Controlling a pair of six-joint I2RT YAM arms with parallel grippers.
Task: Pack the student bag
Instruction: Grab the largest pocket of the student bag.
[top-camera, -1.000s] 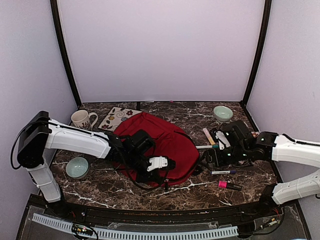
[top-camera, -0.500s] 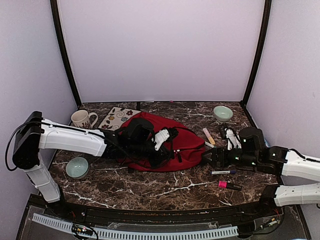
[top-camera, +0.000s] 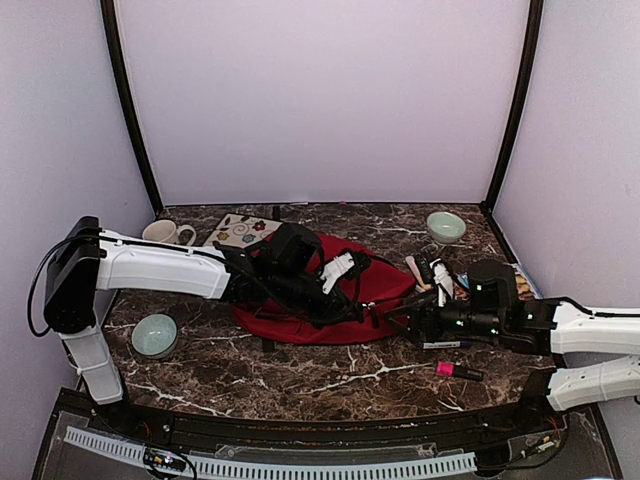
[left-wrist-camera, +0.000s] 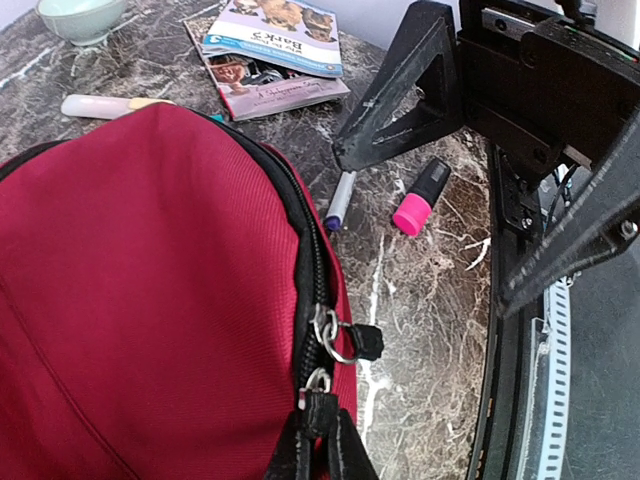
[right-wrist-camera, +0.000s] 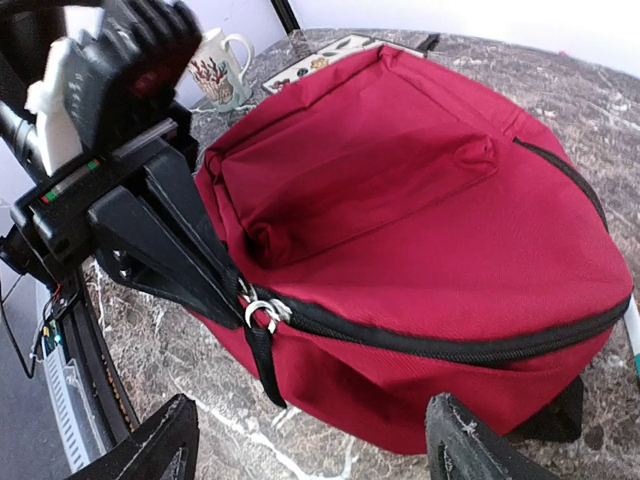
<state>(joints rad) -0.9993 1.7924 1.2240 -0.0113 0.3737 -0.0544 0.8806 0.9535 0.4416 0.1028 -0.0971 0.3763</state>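
Though hidden overhead, wrist-view zip pull (left-wrist-camera: 318, 412).

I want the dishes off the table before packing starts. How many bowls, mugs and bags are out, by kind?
Bowls: 2, the left bowl and the back-right bowl, both pale green
Mugs: 1, the mug at back left
Bags: 1, the red student bag
Total: 4
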